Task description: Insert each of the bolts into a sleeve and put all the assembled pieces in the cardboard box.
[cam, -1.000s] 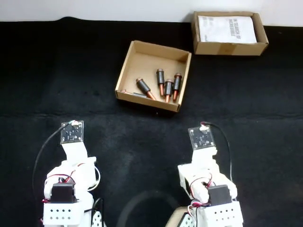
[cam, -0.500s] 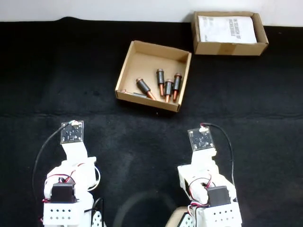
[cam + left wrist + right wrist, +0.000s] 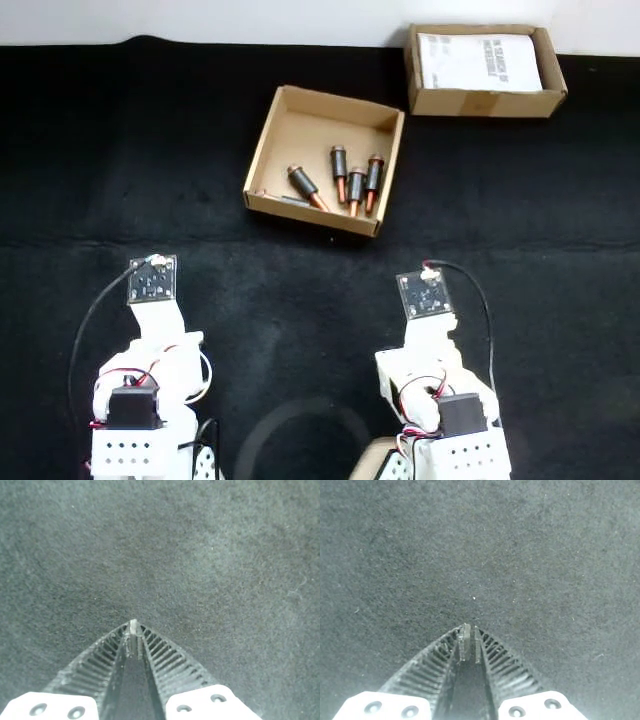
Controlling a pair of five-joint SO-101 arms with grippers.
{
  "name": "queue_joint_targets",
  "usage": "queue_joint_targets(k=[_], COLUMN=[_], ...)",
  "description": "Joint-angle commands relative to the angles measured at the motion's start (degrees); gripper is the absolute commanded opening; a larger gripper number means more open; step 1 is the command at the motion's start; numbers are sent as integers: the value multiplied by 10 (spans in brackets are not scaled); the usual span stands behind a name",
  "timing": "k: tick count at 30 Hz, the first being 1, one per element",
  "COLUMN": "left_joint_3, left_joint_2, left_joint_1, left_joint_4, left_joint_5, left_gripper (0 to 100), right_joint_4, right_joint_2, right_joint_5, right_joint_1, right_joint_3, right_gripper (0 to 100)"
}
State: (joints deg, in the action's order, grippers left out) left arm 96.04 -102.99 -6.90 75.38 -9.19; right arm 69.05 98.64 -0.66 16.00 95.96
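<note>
High view, from the middle outward: four assembled pieces [image 3: 356, 190], each a dark sleeve on a copper-coloured bolt, flat on the floor of the open cardboard box [image 3: 262, 150]. One slanted piece [image 3: 305, 187] near the box's centre. Three more lined up almost parallel, close beside one another toward the wall on the picture's right, copper ends toward the near wall. Also a slim grey item [image 3: 290, 200] flat along the near wall, too small to identify. Box itself slightly askew on the black cloth [image 3: 120, 150] over the table, about mid-width. Beyond it and off to the picture's right, apart from it, a second cardboard box [image 3: 485, 102] with a white printed sheet [image 3: 478, 60] inside, close to the cloth's far edge. At the near edge, well apart from both boxes, two white arms side by side, one [image 3: 150, 370] on the picture's left and the other [image 3: 435, 385] on its right, each folded back with a small circuit board on top. Left wrist view: left gripper [image 3: 133, 626] with ribbed fingers pressed together at the tips, over black cloth. Right wrist view: right gripper [image 3: 470, 630] likewise drawn closed, tips all but touching, over the same cloth.
</note>
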Motion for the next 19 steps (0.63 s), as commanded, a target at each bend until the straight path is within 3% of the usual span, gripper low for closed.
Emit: queue_joint_targets(k=[1, 19], left_joint_3=[11, 11], left_joint_2=[-6, -7], left_joint_1=[7, 4], left_joint_4=[0, 2], left_joint_5=[-4, -4], left_gripper=[10, 10], right_joint_4=[1, 1], right_joint_2=[7, 7], right_joint_5=[-4, -4], right_joint_1=[5, 5], right_joint_3=[60, 60], right_gripper=[7, 7])
